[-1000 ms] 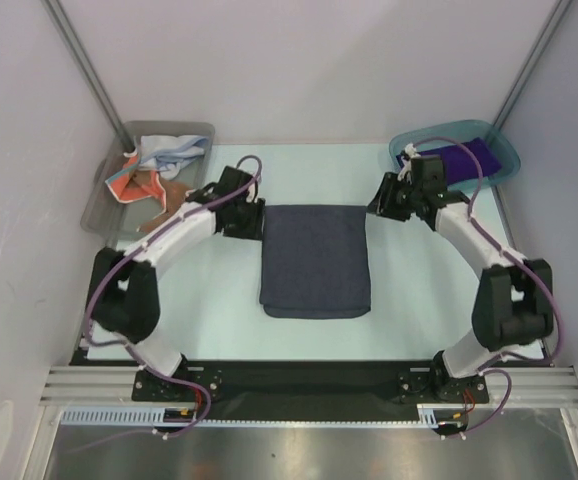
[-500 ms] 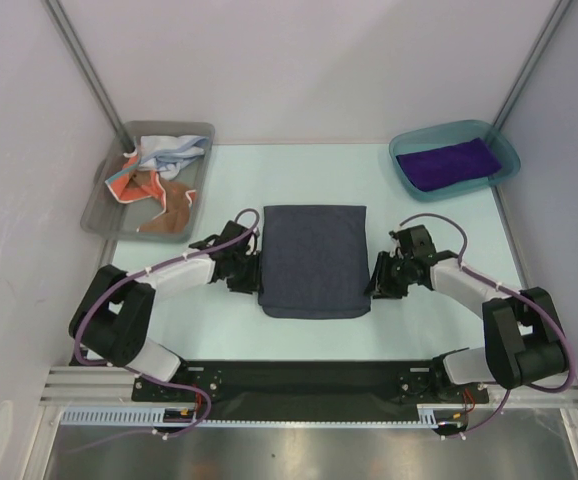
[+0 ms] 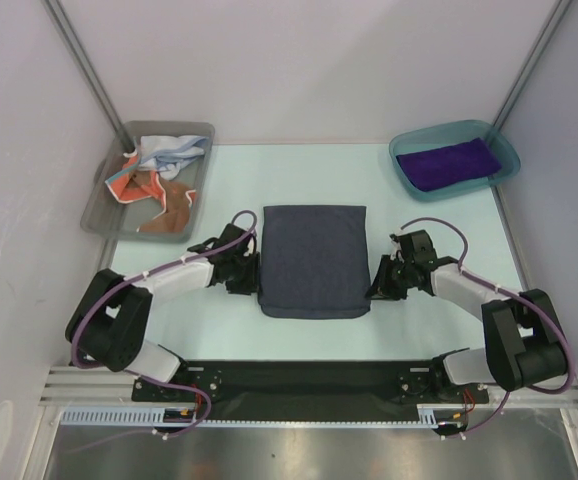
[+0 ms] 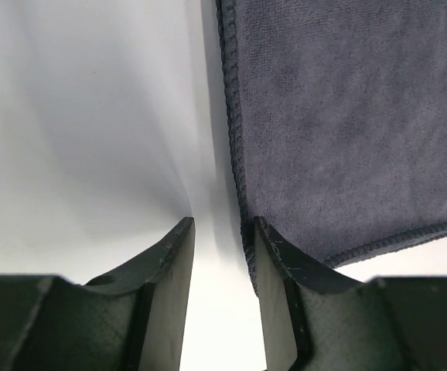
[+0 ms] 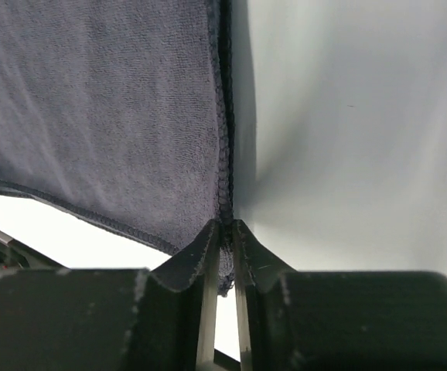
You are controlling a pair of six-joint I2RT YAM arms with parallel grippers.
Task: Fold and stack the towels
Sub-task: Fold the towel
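Hems are what matter at this moment: the dark grey-blue cloth towel (image 3: 314, 260) lies flat in the middle of the pale table (image 3: 219, 170), its two side hems running away from the arm bases, and I have one arm on each. The left gripper (image 3: 253, 276) sits at the left hem and the right gripper (image 3: 376, 287) at the right hem, both toward the near corners, so neither arm is nearer; each has its own side. From overhead the two look alike, and only the wrist cameras tell them apart. On the right wrist view the fingers (image 5: 189, 263) are pressed almost together with the stitched hem caught between them, clamped on the towel. On the left wrist view the fingers (image 4: 274, 263) stand apart; the cloth lies off to one side of the gap, its hem just brushing the inner face of one finger while the other hangs over bare table. I judge that side ungripped, so the left needs to edge toward the cloth and close before any lift. The overhead view alone shows the rest: a deep purple towel (image 3: 447, 165) flat in the teal translucent plastic bin (image 3: 512, 158), and an orange-red towel (image 3: 154, 190) and a pale white-and-blue towel (image 3: 169, 150) crumpled in the grey plastic bin (image 3: 99, 210).
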